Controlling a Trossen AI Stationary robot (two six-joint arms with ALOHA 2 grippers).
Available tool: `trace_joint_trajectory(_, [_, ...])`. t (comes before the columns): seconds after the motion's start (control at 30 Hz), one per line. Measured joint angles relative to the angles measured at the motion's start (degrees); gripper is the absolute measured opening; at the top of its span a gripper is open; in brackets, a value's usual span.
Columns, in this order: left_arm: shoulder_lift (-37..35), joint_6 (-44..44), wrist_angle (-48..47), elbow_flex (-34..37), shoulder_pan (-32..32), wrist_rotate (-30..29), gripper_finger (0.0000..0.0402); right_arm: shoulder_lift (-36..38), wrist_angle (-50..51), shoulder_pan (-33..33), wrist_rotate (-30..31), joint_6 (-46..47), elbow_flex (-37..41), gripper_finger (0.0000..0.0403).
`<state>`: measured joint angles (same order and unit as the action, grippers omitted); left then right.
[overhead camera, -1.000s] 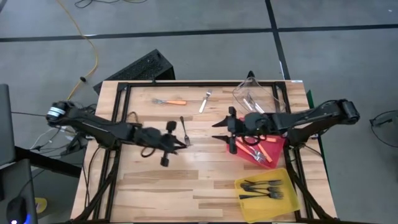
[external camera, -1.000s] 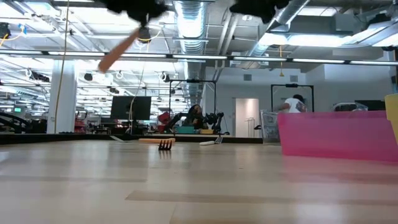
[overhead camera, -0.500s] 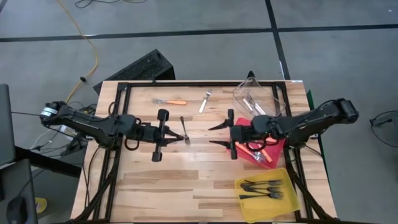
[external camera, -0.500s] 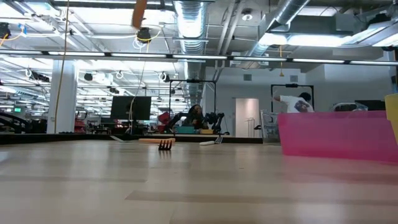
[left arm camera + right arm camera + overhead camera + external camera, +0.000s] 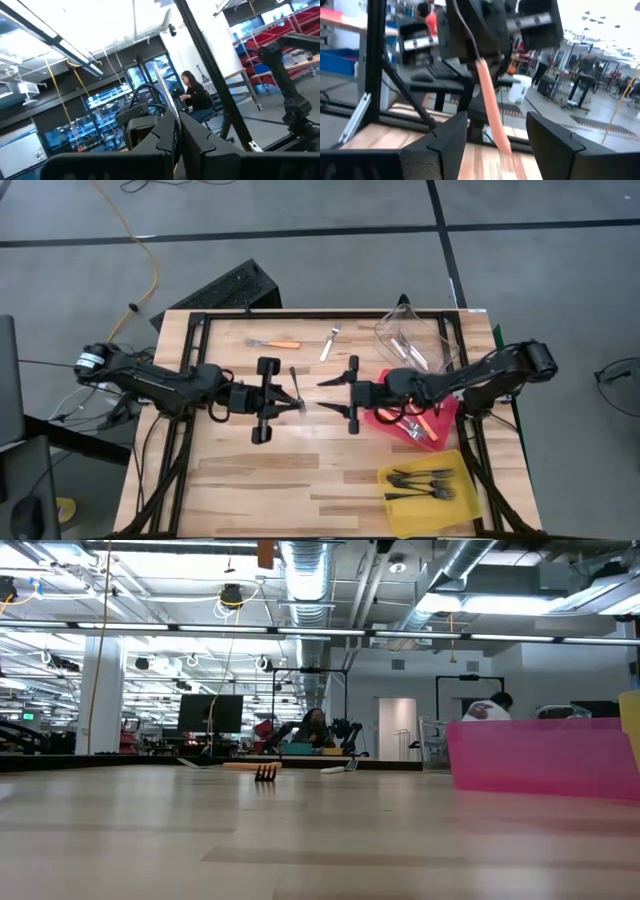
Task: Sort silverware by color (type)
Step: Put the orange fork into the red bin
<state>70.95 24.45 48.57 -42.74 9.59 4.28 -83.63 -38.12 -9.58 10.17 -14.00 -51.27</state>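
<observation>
My left gripper point(image 5: 285, 401) hovers over the table's middle, shut on an orange-handled fork point(image 5: 487, 102); a bit of its handle point(image 5: 265, 552) shows at the top of the low view. My right gripper point(image 5: 328, 394) faces it from the right, open. Its fingers point(image 5: 445, 142) point toward the fork without touching it. Three forks lie flat on the table: a dark one point(image 5: 296, 388), an orange-handled one point(image 5: 273, 342) and a pale one point(image 5: 330, 342). My left gripper pinches the metal part of the orange-handled fork point(image 5: 476, 64) between its two shut fingers point(image 5: 160, 137), coming level from the table's left. The fork is lifted clear of the table and hangs upright across the fingertips, handle down.
A red bin point(image 5: 443, 420) with orange-handled forks, a yellow bin point(image 5: 462, 500) with black forks and a clear bin point(image 5: 440, 332) stand along the right side. A black metal frame point(image 5: 190, 340) borders the table. A person point(image 5: 192, 95) sits beyond it.
My right gripper has moved left from over the red bin toward my left gripper, staying open. My left gripper has turned at the wrist and stayed shut on the fork. In the low view the orange handle swung from slanting to upright and rose.
</observation>
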Motion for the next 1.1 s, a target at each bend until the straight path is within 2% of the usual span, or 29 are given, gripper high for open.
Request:
trace_joint_trajectory(0.23, [5.5,-1.3,7.3,0.0,-2.4,3.0,0.0000,-2.0,-5.0,0.0,-5.0,0.7,0.0,0.0230])
trace_joint_trajectory(0.77, [17.6,-7.5,28.5,-0.1,-5.7,8.6,0.0000,-2.0,-5.5,0.9,-5.3,1.6,-0.1,0.0230])
trace_joint_trajectory(0.93, [18.4,-8.0,28.8,-1.6,-5.8,9.4,0.0000,-2.0,-3.8,1.5,-4.4,1.7,-0.1,0.0225])
trace_joint_trajectory(1.1, [18.3,-8.8,28.3,-2.5,-5.7,11.6,0.0000,-2.0,-4.0,1.9,-4.3,1.9,-0.1,0.0185])
